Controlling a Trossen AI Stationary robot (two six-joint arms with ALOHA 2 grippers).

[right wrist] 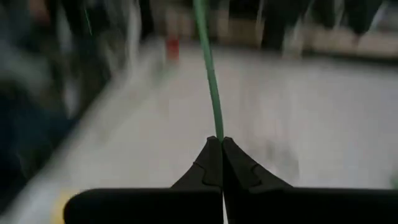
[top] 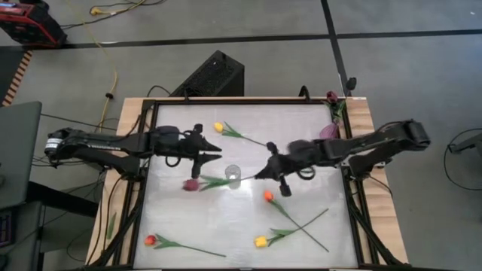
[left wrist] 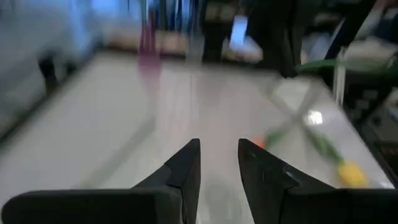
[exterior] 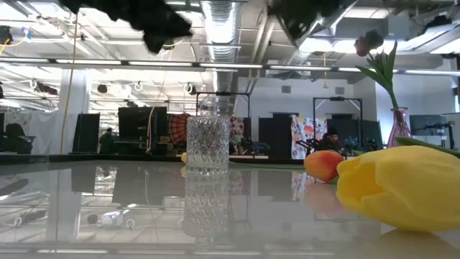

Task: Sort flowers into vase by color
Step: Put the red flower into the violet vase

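1. Currently we hold a green stem (right wrist: pixel 213 93) clamped in the right gripper (right wrist: pixel 222 142), near the clear vase (top: pixel 233 176) at mid-table.
2. Our left gripper (left wrist: pixel 219 163) moves beside it, fingers apart, empty.
3. Next, we judge, the lifted maroon tulip (top: pixel 191 184) must have its stem aimed into the matching vase.

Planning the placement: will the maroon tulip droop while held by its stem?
Probably droops: the right gripper pinches its long thin stem far from the maroon tulip head. It may swing into the narrow glass vase and tip it.
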